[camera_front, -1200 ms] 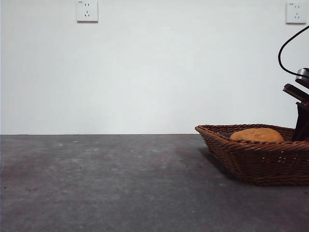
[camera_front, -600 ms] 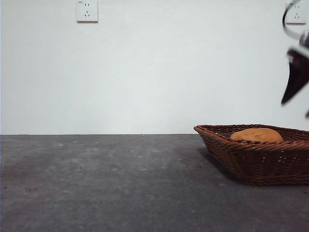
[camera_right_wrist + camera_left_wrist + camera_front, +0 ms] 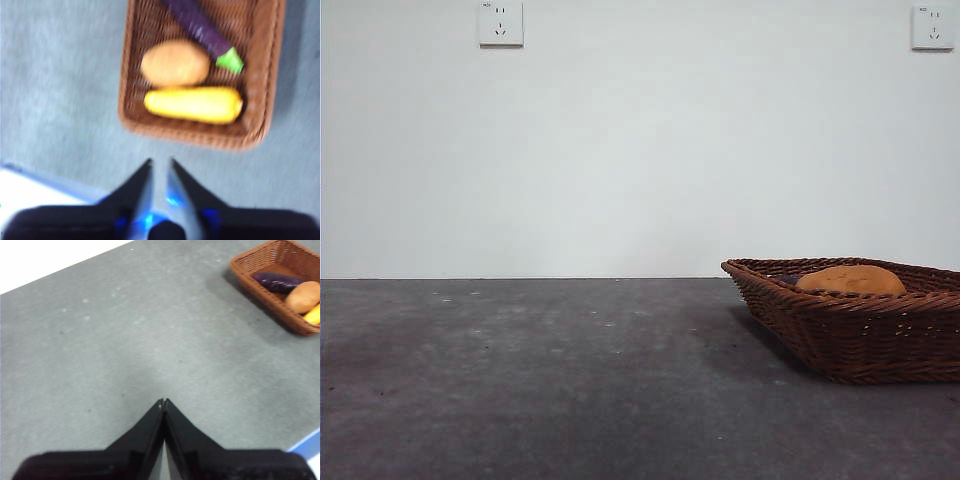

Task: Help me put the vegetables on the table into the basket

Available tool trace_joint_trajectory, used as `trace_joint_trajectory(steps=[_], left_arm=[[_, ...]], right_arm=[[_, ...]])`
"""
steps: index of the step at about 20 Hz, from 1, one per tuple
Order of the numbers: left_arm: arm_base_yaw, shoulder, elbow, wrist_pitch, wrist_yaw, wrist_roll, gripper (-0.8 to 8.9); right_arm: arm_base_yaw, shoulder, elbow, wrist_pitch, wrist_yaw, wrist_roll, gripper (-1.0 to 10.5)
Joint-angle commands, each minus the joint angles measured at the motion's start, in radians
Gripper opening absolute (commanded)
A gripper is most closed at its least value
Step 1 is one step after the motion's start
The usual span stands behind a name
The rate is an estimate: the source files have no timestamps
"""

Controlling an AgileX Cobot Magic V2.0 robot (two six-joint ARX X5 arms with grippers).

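Note:
The woven basket (image 3: 860, 335) stands on the table (image 3: 520, 380) at the right. In the right wrist view the basket (image 3: 197, 137) holds all three vegetables: the potato (image 3: 175, 63), the corn (image 3: 194, 104) and the eggplant (image 3: 197, 27). Only the potato (image 3: 850, 279) shows above the rim in the front view. My right gripper (image 3: 160, 162) hovers high above the basket's near side, jaws a little apart and empty. Far off to the side, my left gripper (image 3: 163, 401) is shut and empty above bare table, with the basket (image 3: 250, 277) in the distance.
A white wall with two sockets (image 3: 500, 22) stands behind the table. A pale blue table edge (image 3: 307, 442) shows near the left gripper. No arm appears in the front view.
The right arm, down at the basket's right end a second ago, has lifted up and left the front view. The basket and potato have stayed put.

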Motion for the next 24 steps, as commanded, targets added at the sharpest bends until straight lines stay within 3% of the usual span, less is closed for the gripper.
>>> trace_joint_trajectory(steps=[1, 14, 24], left_arm=[[0.003, -0.002, -0.005, 0.010, 0.007, 0.012, -0.08], [0.003, 0.016, -0.004, 0.009, 0.003, 0.011, -0.04], [0.003, 0.088, -0.004, 0.042, 0.003, 0.011, -0.04]], right_arm=[[0.001, -0.018, -0.001, -0.030, -0.003, -0.043, -0.1], [0.001, -0.026, -0.001, -0.018, 0.002, -0.039, 0.0], [0.000, -0.026, -0.001, 0.375, 0.062, -0.039, 0.0]])
